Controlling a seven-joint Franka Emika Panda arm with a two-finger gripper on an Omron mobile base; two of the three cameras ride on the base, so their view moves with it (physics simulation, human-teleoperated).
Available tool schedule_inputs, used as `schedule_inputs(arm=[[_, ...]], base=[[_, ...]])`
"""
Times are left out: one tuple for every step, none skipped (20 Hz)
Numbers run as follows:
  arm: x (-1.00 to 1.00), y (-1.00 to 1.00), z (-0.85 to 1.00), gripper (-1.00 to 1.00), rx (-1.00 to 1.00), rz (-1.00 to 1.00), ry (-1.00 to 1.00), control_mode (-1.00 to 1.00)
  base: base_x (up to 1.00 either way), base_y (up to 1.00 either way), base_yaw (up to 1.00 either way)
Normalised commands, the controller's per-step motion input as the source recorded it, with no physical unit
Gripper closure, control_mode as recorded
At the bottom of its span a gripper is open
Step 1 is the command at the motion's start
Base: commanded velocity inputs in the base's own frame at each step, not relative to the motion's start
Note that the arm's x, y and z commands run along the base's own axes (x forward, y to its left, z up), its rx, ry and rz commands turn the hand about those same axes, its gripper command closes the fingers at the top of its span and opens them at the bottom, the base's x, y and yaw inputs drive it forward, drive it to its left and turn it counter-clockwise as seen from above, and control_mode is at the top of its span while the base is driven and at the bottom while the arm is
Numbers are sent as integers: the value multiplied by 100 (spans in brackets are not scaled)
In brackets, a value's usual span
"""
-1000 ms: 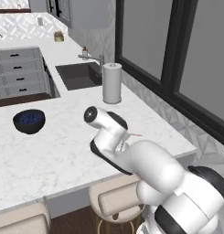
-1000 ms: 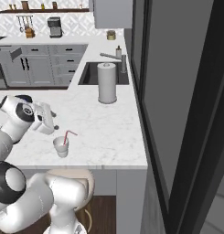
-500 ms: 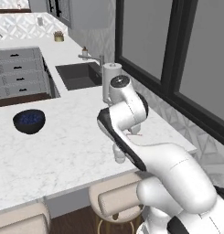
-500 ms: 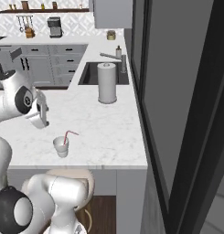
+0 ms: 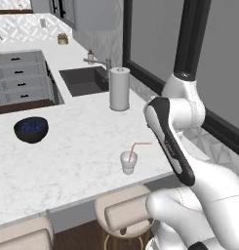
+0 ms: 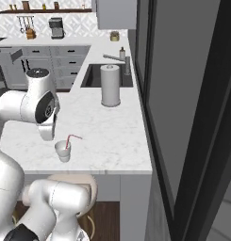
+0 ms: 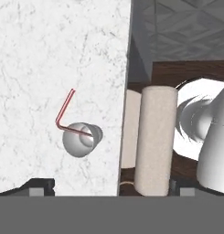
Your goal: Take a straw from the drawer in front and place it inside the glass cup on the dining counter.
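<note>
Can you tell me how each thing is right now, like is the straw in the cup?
straw: standing in the cup, bent top sticking out, not held.
glass cup: upright on the dining counter, near its edge.
blue bowl: upright on the counter.
paper-towel roll: standing upright beside the sink.
pincer: open, holding nothing, up above the cup.

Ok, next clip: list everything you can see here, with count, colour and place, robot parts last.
glass cup: one, whitish, upright near the dining counter's front edge
straw: one, red-pink, standing in the cup, bent top
dining counter: one, white marble
bowl: one, dark blue, counter's left side
paper-towel roll: one, white, by the sink
sink: one, dark, with faucet
drawers: several, grey, black handles
stools: two, beige, under counter edge
arm: one, white; jaws open, above the cup, holding nothing
</note>
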Motion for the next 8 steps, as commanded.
schedule_inputs(arm=[[-33, -64, 0, -100, 16, -4, 7, -100], [-26, -66, 0, -100, 14, -3, 7, -100], [-16, -70, 0, -100, 13, -4, 9, -100], [-10, -71, 0, -100, 10, -4, 9, -100], [-5, -74, 0, -100, 8, -4, 9, -100], [-4, -73, 0, -100, 5, -5, 9, -100], [-5, -71, 0, -100, 4, -5, 8, -100], [-10, -69, 0, -100, 2, -5, 7, -100]], base=[[0, 0, 0], [0, 0, 0], [0, 0, 0], [0, 0, 0], [0, 0, 0], [0, 0, 0], [0, 0, 0], [0, 0, 0]])
